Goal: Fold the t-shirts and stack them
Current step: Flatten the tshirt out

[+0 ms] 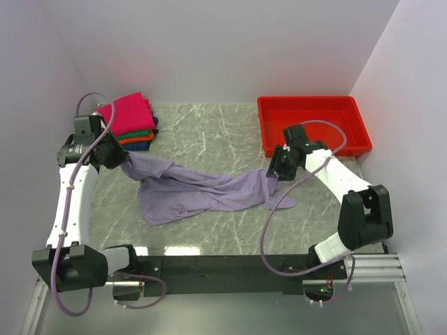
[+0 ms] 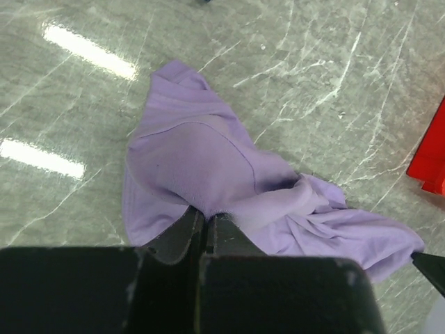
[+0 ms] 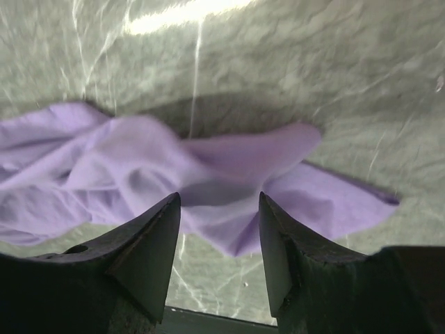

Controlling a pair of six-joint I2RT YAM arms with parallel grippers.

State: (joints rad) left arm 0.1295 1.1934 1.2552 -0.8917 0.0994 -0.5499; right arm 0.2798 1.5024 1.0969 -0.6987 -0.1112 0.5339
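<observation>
A pale lavender t-shirt [image 1: 202, 192] lies crumpled and stretched across the middle of the table. My left gripper [image 1: 124, 162] is shut on its left end, and in the left wrist view the cloth [image 2: 201, 160] is pinched at the fingertips of that gripper [image 2: 206, 214]. My right gripper [image 1: 276, 172] stands open just over the shirt's right end. In the right wrist view the lavender cloth [image 3: 139, 167] lies beyond the open gripper [image 3: 219, 198], with nothing between its fingers. A stack of folded t-shirts [image 1: 129, 115] sits at the back left: magenta on top, then green, orange and dark blue.
A red plastic tray [image 1: 314, 143] stands at the back right, close behind my right arm. The grey marble table [image 1: 209, 132] is walled on the left, back and right. The folded stack sits just behind my left gripper.
</observation>
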